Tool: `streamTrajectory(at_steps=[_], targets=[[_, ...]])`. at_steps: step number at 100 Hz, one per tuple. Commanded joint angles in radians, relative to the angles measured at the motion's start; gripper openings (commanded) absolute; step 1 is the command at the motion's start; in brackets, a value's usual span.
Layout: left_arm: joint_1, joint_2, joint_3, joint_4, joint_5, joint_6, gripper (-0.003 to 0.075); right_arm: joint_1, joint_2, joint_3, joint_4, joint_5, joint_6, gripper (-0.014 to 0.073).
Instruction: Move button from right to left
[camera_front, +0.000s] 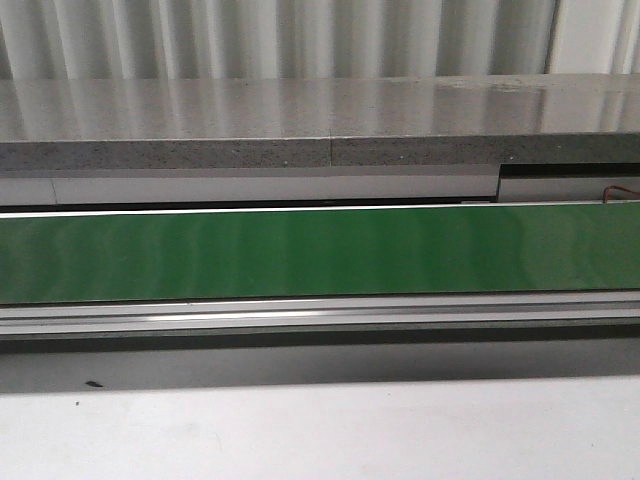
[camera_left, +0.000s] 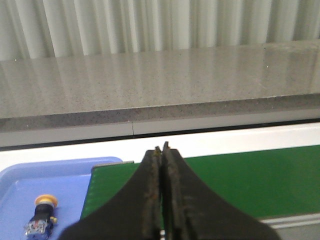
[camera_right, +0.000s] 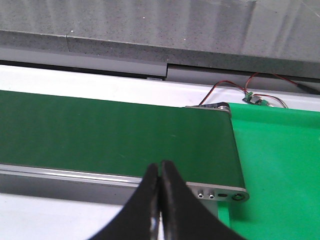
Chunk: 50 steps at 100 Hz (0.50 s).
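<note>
The button (camera_left: 42, 214), an orange-yellow cap on a blue block, lies in a blue tray (camera_left: 45, 172) in the left wrist view, beside the end of the green conveyor belt (camera_left: 260, 175). My left gripper (camera_left: 162, 148) is shut and empty, above the belt's end, apart from the button. My right gripper (camera_right: 158, 165) is shut and empty, over the near rail of the belt (camera_right: 100, 135) close to its other end. Neither gripper nor the button shows in the front view, only the belt (camera_front: 320, 250).
A grey stone counter (camera_front: 300, 120) runs behind the belt. A bright green mat (camera_right: 280, 165) lies past the belt's right end, with a small circuit board and red wires (camera_right: 256, 99) at its far edge. A white table surface (camera_front: 320, 430) lies in front.
</note>
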Motion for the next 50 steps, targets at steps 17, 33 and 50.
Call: streamTrajectory(at_steps=[17,33,50], targets=[[-0.006,-0.024,0.036,0.000,-0.118,-0.010,-0.0020,0.001,0.007,-0.023,-0.006,-0.083,-0.010,-0.0068],[-0.006,-0.024,0.107,0.000,-0.187,-0.010,-0.0020,0.001,0.007,-0.023,-0.006,-0.083,-0.010,-0.0068],[-0.006,-0.024,0.232,-0.026,-0.378,-0.010,-0.0020,0.001,0.007,-0.023,-0.006,-0.083,-0.010,-0.0068]])
